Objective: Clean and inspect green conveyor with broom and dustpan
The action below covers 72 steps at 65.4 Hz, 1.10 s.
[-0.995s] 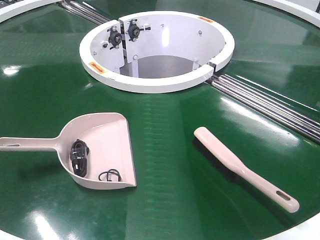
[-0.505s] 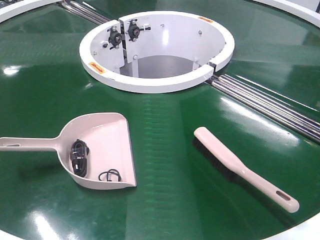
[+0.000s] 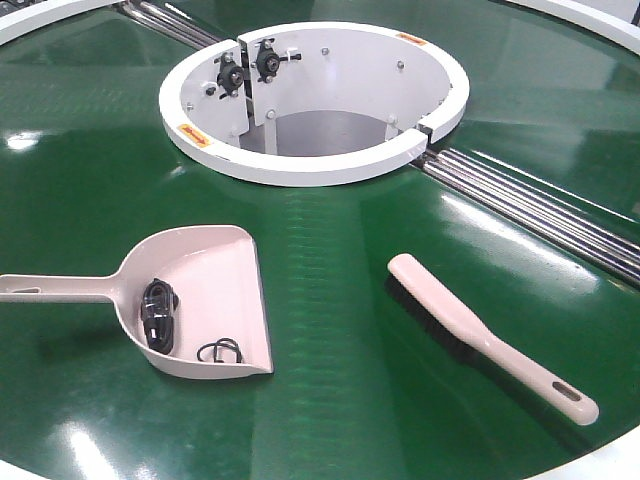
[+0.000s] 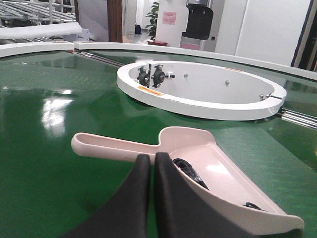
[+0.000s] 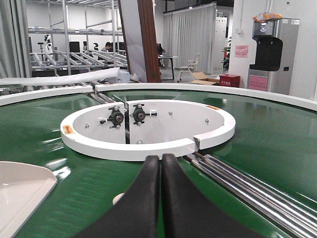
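Note:
The green conveyor (image 3: 330, 250) fills the front view, and neither gripper shows there. The pale pink dustpan (image 3: 215, 290) lies at the left with its handle pointing left and black bits of debris (image 3: 158, 315) inside. At the right the slim pink broom (image 3: 470, 330) lies bristles down, its slotted handle end toward the near right edge. My left gripper (image 4: 151, 157) is shut and empty, well above the belt just in front of the dustpan (image 4: 218, 163) where handle meets scoop. My right gripper (image 5: 160, 158) is shut and empty; the broom (image 5: 118, 199) tip peeks out left of it.
The white-rimmed centre hole (image 3: 300, 170) sits behind both tools, with two black bearings on its inner wall. Steel rollers (image 3: 540, 205) run from the hole's rim toward the right. The belt's white outer edge (image 3: 610, 455) shows at the near right corner.

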### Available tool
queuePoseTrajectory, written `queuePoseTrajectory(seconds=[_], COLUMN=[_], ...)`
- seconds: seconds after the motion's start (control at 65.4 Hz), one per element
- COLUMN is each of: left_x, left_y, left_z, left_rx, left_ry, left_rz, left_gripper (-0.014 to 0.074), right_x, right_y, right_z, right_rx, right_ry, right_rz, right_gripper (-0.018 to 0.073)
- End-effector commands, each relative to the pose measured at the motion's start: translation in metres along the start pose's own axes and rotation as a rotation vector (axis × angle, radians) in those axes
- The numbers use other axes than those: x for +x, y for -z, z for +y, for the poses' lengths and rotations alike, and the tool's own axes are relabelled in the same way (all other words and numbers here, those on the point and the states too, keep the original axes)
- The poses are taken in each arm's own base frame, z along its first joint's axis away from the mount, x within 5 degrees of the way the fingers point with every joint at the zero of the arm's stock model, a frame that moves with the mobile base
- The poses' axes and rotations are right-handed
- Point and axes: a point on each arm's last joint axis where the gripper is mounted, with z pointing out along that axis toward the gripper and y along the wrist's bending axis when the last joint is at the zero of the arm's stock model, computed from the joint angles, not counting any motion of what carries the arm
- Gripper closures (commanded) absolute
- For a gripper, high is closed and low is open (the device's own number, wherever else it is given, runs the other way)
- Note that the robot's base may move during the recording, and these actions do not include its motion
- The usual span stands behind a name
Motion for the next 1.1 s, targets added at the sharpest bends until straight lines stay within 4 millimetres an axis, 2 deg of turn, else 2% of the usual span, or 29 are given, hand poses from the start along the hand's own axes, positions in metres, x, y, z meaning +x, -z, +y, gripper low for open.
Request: queuePoseTrajectory(seconds=[0.0, 0.245, 0.352, 0.459, 0.612, 0.826, 1.086], left_x=[-0.004, -0.004, -0.004, -0.004, -0.004, -0.004, -0.004], left_y=[0.001, 0.001, 0.001, 0.001, 0.001, 0.001, 0.001], left_z=[0.000, 0.000, 0.000, 0.000, 0.000, 0.000, 0.000], left_rx=[0.005, 0.005, 0.005, 0.005, 0.005, 0.005, 0.005], left_ry=[0.016, 0.016, 0.016, 0.016, 0.016, 0.016, 0.016], left_rz=[-0.075, -0.075, -0.075, -0.075, -0.075, -0.075, -0.074], left_gripper=[0.0603, 0.0603, 0.0603, 0.0603, 0.0603, 0.0603, 0.0603], right_x=[-0.015, -0.015, -0.013, -0.008, 0.010, 0.042, 0.048], right_y=[0.000, 0.000, -0.001, -0.001, 0.000, 0.012, 0.015], right_z=[-0.001, -0.001, -0.001, -0.005, -0.015, -0.010, -0.011], right_rx=[0.007, 0.007, 0.009, 0.077, 0.224, 0.210, 0.221], right_ry=[0.005, 0.005, 0.097, 0.075, -0.014, 0.009, 0.024], right_rz=[-0.086, -0.087, -0.072, -0.041, -0.031, -0.064, -0.007], right_gripper=[0.0568, 0.0568, 0.0568, 0.0568, 0.0568, 0.0568, 0.0568])
